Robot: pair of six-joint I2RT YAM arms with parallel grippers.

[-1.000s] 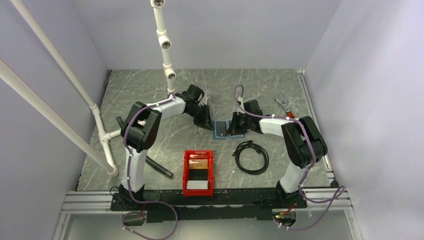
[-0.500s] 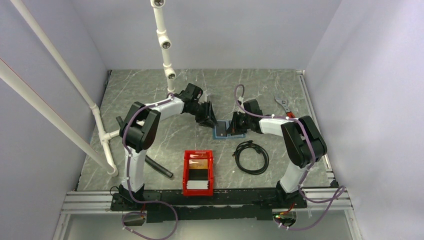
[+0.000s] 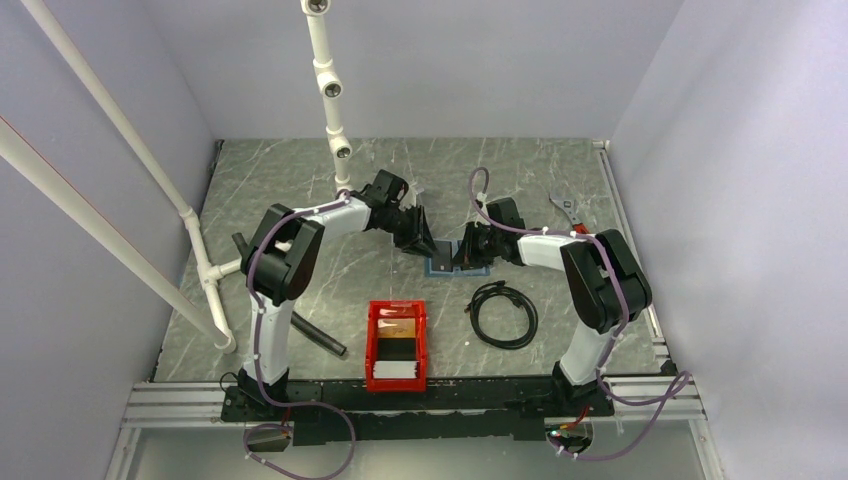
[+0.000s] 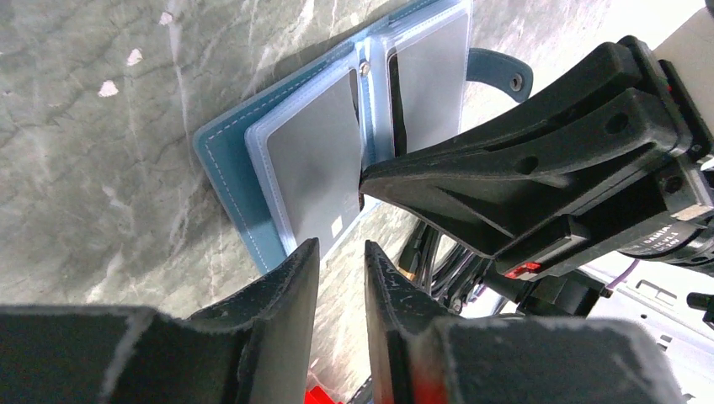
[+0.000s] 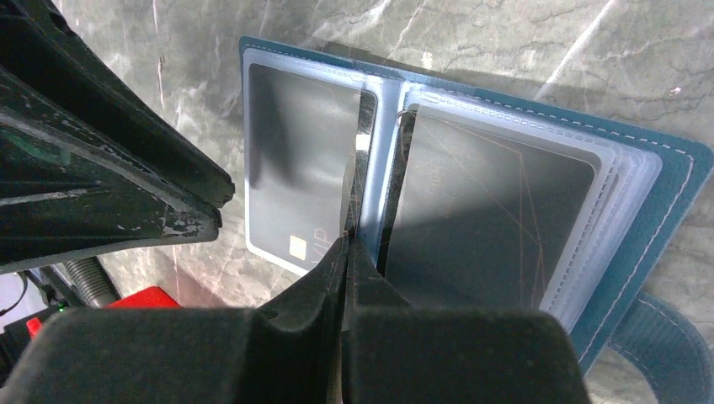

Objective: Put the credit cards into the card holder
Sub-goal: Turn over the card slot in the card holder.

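Note:
The blue card holder (image 3: 440, 264) lies open on the table between my two grippers. It also shows in the left wrist view (image 4: 227, 164) and the right wrist view (image 5: 665, 194). Its clear sleeves hold a grey card (image 5: 295, 181) on the left page and a dark card (image 5: 492, 210) on the right. My right gripper (image 5: 347, 240) is shut, its tips on the holder's spine. My left gripper (image 4: 341, 252) is slightly open and empty, just off the holder's left edge. An orange-gold card (image 3: 398, 326) and a whitish card stack (image 3: 397, 369) lie in the red bin (image 3: 373, 345).
A coiled black cable (image 3: 503, 314) lies right of the bin. A metal tool (image 3: 567, 209) sits at the back right. A black rod (image 3: 322, 339) and white pipes (image 3: 207, 272) stand at the left.
My left gripper has moved right, closer to the card holder, and now covers part of its left page. The right gripper has stayed on the holder.

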